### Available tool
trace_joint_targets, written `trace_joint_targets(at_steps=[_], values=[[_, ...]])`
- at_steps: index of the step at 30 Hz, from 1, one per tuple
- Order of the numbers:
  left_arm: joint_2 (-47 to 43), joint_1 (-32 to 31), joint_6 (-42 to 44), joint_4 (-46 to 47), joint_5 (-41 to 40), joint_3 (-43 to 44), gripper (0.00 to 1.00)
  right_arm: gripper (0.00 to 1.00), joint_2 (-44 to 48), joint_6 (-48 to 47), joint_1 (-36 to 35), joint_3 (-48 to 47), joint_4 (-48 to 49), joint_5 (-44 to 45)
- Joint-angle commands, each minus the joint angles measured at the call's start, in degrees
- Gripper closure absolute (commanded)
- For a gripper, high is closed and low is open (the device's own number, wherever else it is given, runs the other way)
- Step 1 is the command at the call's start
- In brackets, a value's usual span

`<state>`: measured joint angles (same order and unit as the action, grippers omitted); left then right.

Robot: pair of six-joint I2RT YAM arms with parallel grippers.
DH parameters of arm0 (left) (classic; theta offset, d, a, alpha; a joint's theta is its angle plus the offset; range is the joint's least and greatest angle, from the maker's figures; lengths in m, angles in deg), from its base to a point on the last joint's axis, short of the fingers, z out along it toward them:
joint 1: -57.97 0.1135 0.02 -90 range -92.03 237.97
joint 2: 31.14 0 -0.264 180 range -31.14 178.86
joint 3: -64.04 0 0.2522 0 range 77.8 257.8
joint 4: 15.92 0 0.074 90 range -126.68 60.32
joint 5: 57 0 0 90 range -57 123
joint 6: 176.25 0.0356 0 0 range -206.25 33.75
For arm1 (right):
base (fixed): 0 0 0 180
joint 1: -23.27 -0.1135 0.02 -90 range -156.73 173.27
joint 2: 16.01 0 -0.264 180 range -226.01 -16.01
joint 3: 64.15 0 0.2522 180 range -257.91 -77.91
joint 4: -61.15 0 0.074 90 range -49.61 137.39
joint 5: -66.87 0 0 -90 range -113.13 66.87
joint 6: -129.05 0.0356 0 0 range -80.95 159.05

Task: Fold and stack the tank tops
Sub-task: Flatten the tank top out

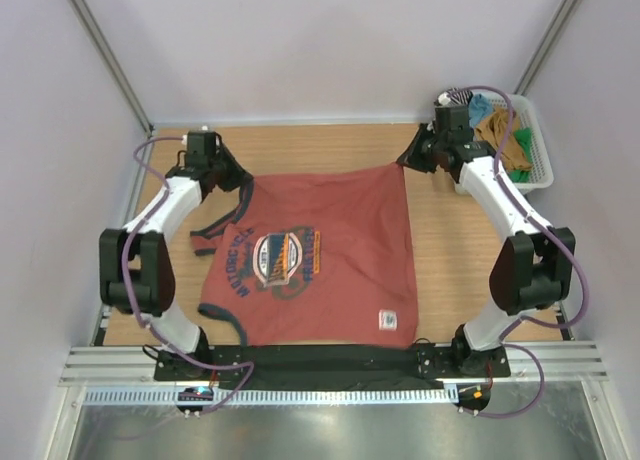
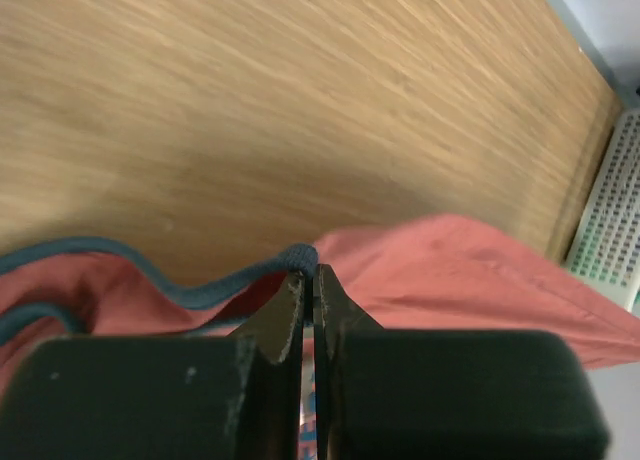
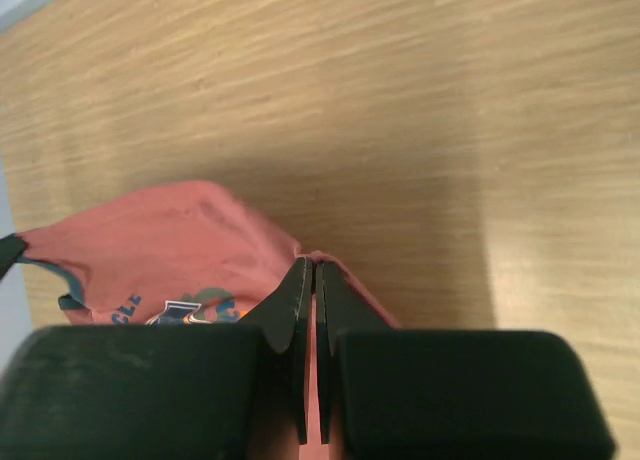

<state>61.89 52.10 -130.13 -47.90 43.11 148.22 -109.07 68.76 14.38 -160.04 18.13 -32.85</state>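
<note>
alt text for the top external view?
Rust-red tank top with a chest print held up over the wooden table, left gripper and right gripper each shut on a far corner. White basket of more clothes at far right.

Rust-red printed tank top (image 1: 335,230) held up over table (image 1: 455,250), others (image 1: 497,130) heaped in basket (image 1: 541,152)

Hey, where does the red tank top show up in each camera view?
Top external: red tank top held up over mid-table.
Left wrist: red tank top across the bottom, navy trim pinched in the left hand.
Right wrist: red tank top lower left, edge pinched in the right hand.
Shared landmark: the wooden table.
</note>
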Motion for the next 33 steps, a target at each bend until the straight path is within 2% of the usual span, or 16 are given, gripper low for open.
trace_joint_targets(at_steps=[1, 6, 7, 8, 9, 11, 12, 13, 14, 15, 16, 18, 22, 25, 29, 33], values=[[4.0, 0.2, -4.9, 14.3, -0.2, 4.0, 1.0, 0.99, -3.6, 1.2, 0.9, -5.1, 12.1, 1.6], [16.9, 0.2, -5.4, 16.8, -1.6, 12.7, 1.0, 0.99, -15.4, 2.0, 2.7, -13.7, 16.3, 0.7], [18.7, 0.2, -5.5, 17.1, -2.1, 14.7, 1.0, 0.94, -17.6, 2.6, 3.1, -15.1, 17.5, 0.7], [21.3, 0.2, -5.4, 17.0, -2.3, 19.6, 0.95, 0.86, -21.4, 3.2, 3.5, -18.5, 19.3, 0.7], [25.7, 0.4, -5.4, 16.4, -2.3, 22.7, 0.8, 0.59, -23.8, 4.5, 4.5, -20.7, 19.8, 0.8], [30.3, 0.8, -5.8, 10.6, -0.4, 34.0, 0.3, 0.15, -29.1, 5.9, 5.5, -27.9, 19.2, 0.3], [31.9, 0.9, -5.2, 7.8, -0.1, 37.9, 0.21, 0.0, -30.0, 6.5, 5.9, -30.0, 17.8, 0.6], [33.6, 0.8, -4.6, 1.7, -0.4, 41.3, 0.18, 0.0, -30.3, 6.0, 6.0, -31.5, 16.9, 0.3], [33.2, 0.6, -3.9, 0.0, -1.7, 44.0, 0.11, 0.0, -29.1, 5.3, 6.0, -31.9, 15.8, 0.0], [32.0, 0.2, -3.0, -1.6, -3.1, 43.3, 0.03, 0.02, -27.8, 4.2, 6.0, -30.8, 15.6, -0.3], [28.3, -0.1, -3.0, -1.9, -4.7, 41.8, 0.01, 0.05, -25.8, 3.8, 6.0, -26.6, 15.7, -0.1], [23.4, -0.5, -3.7, -2.3, -8.9, 35.1, 0.01, 0.13, -18.8, 2.5, 6.0, -20.8, 15.9, 1.1], [10.8, -1.7, -4.5, -2.4, -9.6, 19.6, 0.01, 0.28, -6.5, 0.3, 6.0, -3.3, 13.8, 1.6], [2.6, -3.2, -3.8, -4.5, -11.1, 13.4, 0.03, 0.38, 3.3, -0.8, 5.9, 7.5, 10.7, 3.5], [-6.0, -4.1, -1.8, -5.2, -11.1, 2.0, 0.06, 0.4, 15.6, -1.2, 5.8, 20.2, 7.4, 9.0], [-4.5, -3.8, 0.1, -5.0, -13.4, 0.2, 0.08, 0.4, 27.3, -1.1, 5.7, 31.0, 4.4, 13.9]])
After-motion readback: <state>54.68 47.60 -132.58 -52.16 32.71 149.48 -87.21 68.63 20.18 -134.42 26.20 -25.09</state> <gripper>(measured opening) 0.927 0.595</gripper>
